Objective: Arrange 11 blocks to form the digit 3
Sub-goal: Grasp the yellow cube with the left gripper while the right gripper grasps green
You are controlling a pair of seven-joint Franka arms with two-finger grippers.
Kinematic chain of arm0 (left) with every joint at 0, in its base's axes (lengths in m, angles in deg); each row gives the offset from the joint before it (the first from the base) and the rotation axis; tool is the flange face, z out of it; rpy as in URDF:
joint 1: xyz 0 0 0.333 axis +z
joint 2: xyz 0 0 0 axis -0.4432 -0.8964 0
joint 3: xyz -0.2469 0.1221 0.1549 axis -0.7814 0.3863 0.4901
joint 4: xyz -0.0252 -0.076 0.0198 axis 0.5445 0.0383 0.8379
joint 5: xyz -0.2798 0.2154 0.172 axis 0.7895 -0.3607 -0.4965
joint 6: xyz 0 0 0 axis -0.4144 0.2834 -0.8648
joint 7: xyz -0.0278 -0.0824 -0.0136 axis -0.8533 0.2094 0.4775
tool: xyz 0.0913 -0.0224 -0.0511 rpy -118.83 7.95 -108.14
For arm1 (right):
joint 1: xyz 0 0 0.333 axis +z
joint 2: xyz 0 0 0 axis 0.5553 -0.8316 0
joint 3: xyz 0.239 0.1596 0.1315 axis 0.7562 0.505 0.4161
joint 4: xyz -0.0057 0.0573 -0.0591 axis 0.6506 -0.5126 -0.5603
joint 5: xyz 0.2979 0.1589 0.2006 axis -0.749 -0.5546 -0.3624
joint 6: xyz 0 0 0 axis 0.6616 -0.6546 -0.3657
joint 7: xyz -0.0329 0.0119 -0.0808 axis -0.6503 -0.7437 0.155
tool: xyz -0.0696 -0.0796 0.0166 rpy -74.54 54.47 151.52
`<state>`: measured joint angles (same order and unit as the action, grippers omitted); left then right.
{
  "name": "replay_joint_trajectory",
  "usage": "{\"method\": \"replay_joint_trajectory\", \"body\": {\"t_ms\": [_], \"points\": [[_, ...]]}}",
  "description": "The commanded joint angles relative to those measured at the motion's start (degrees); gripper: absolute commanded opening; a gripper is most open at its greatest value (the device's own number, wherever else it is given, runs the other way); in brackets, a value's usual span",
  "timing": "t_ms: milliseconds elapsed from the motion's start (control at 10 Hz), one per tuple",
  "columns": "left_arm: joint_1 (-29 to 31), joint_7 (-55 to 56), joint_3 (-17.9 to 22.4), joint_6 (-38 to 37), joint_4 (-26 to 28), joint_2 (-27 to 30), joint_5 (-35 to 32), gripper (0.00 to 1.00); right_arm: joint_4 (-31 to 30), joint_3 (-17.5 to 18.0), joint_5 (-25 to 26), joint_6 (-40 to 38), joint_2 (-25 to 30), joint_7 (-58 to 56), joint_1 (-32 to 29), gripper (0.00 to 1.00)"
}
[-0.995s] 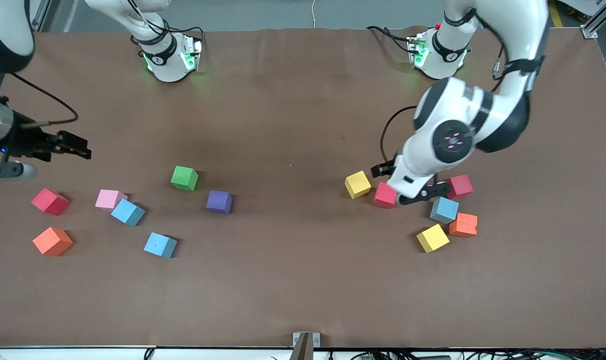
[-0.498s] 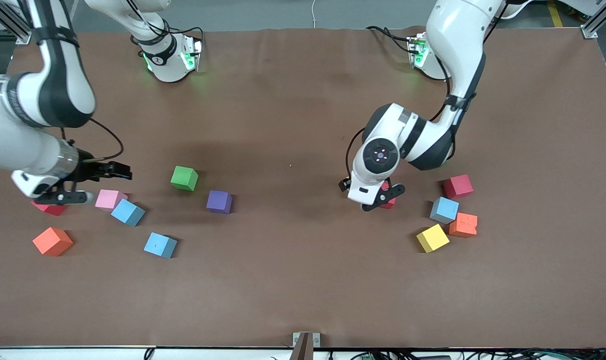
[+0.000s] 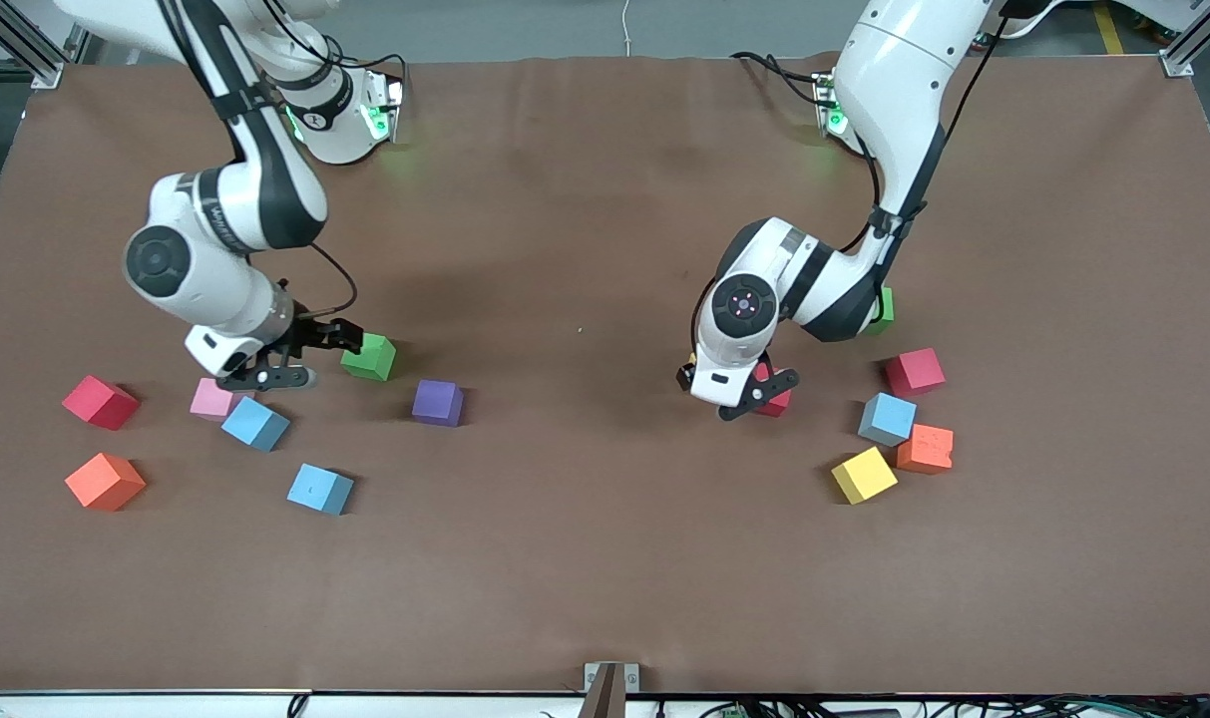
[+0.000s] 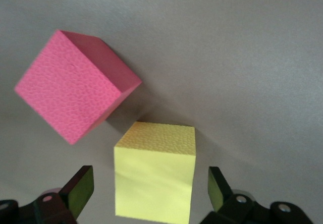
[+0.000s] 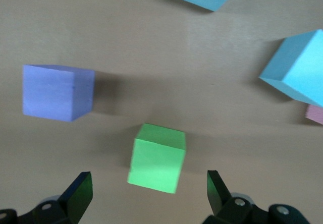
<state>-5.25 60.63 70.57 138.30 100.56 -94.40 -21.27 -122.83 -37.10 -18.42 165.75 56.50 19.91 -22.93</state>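
Now, left pincer (image 4: 146,193): fingers spread wide, empty, low over the counter (image 3: 585,558), straddling a yellow block (image 4: 154,171).
Pink-red block (image 4: 75,93): just beside the yellow one, corners close.
Right pincer (image 5: 149,193): released too, fingers apart, over a green block (image 5: 156,157) lined up with its gap.
Purple block (image 5: 56,93): near the green one, apart.
Light blue blocks (image 5: 298,70): scattered, toward the right arm's end.
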Motion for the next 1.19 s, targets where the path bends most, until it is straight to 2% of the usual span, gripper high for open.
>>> {"method": "replay_joint_trajectory", "body": {"t_ms": [0, 299, 398, 498, 697, 1095], "points": [[-0.61, 1.02, 0.27, 3.8, 3.32, 1.4, -1.4, 0.82, -5.65, -0.42, -0.53, 6.98, 1.27, 1.35, 0.53, 1.0], [-0.52, 1.02, 0.1, 3.98, 3.68, 1.66, -1.4, 0.34, -10.84, -0.42, -0.44, 16.92, 0.03, 1.43, 1.24, 1.0], [-0.61, 1.11, 0.01, 3.89, 3.59, 2.45, -1.4, 0.24, -11.12, -0.42, -0.44, 16.95, 0.03, 1.52, 1.24, 1.0], [-0.52, 1.02, -0.86, 3.28, 3.5, 3.93, -1.32, 0.24, -11.47, -0.42, -0.44, 17.03, 0.03, 2.48, 1.32, 1.0], [-1.65, 3.81, -5.5, 2.4, 3.42, 6.14, -1.32, 0.25, -12.61, -0.5, -0.44, 17.12, 0.03, 5.8, 2.46, 1.0], [-14.2, 6.38, -6.58, 3.36, 3.5, 3.96, -1.49, 0.3, -12.7, -0.68, -0.27, 17.47, -1.46, 7.15, 3.52, 1.0]]}}
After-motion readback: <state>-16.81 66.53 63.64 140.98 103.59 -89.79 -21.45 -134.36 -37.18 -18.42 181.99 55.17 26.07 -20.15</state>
